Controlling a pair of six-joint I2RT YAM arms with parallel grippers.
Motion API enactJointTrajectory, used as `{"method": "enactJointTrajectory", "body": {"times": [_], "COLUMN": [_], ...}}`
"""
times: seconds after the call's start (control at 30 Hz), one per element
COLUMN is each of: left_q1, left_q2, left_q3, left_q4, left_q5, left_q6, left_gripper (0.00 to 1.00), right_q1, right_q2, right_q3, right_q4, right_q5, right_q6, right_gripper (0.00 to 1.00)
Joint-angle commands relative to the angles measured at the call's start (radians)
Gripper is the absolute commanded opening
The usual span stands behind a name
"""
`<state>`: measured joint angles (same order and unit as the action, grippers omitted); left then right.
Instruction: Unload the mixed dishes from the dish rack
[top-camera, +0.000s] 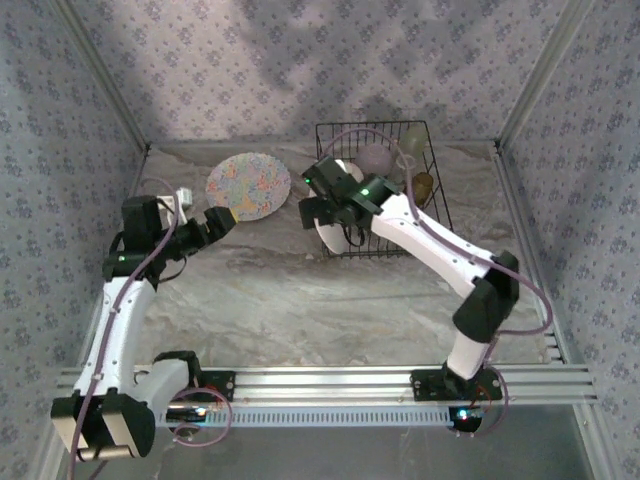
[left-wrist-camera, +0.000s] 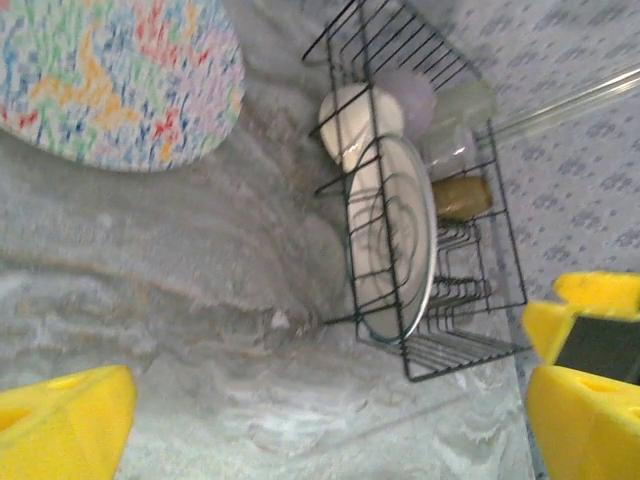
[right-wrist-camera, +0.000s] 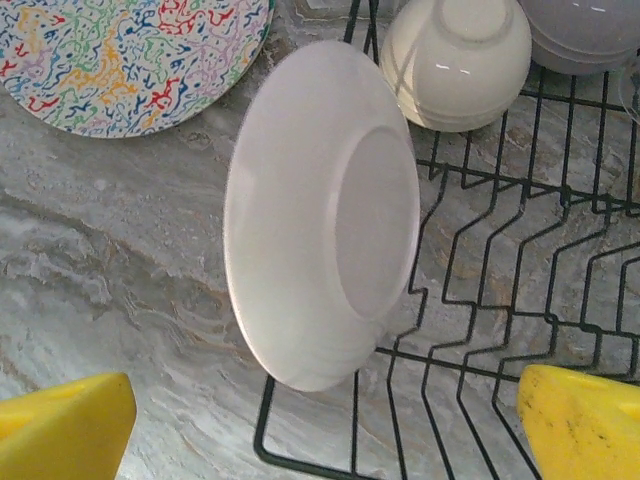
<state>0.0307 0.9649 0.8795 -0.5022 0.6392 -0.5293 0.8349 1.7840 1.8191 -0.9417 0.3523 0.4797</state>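
Unloading is partway: squiggle plate (top-camera: 248, 186) lies flat on the counter (top-camera: 330, 300), and I judge the white plate (right-wrist-camera: 320, 210), on edge at the dish rack (right-wrist-camera: 262, 425) corner, is next. Right end effector (right-wrist-camera: 320, 425) hovers over it, spread wide, touching nothing. I'd descend and pinch the rim. Left end effector (top-camera: 215, 222) is spread, empty, beside the squiggle plate.

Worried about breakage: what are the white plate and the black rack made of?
White plate: likely glazed ceramic, going by its smooth, faintly glossy surface; could be melamine. Rack: thin bent metal wire, seemingly coated matte black.
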Motion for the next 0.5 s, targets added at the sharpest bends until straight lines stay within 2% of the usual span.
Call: {"method": "enactJointTrajectory", "body": {"times": [0.0, 0.17, 0.27, 0.33, 0.47], "left_q1": [-0.001, -0.001, 0.0, -0.001, -0.001], "left_q2": [-0.011, -0.012, -0.014, -0.017, -0.021], "left_q3": [-0.018, -0.044, -0.056, -0.062, -0.066], "left_q4": [0.009, 0.028, 0.028, 0.029, 0.033], "left_q5": [0.021, 0.02, 0.021, 0.015, 0.001], "left_q6": [0.035, 0.041, 0.049, 0.052, 0.051], "left_gripper": [0.99, 0.99, 0.99, 0.99, 0.99], "right_q1": [0.039, 0.071, 0.075, 0.078, 0.077], "right_q2": [0.111, 0.311, 0.403, 0.435, 0.463], "right_q3": [0.135, 0.384, 0.507, 0.54, 0.541], "right_q4": [-0.15, -0.355, -0.471, -0.484, -0.469], "right_q5": [0.13, 0.23, 0.255, 0.266, 0.285], "right_q6": [0.059, 0.132, 0.22, 0.213, 0.186], "right_gripper": [1.0, 1.0, 0.95, 0.88, 0.84]}}
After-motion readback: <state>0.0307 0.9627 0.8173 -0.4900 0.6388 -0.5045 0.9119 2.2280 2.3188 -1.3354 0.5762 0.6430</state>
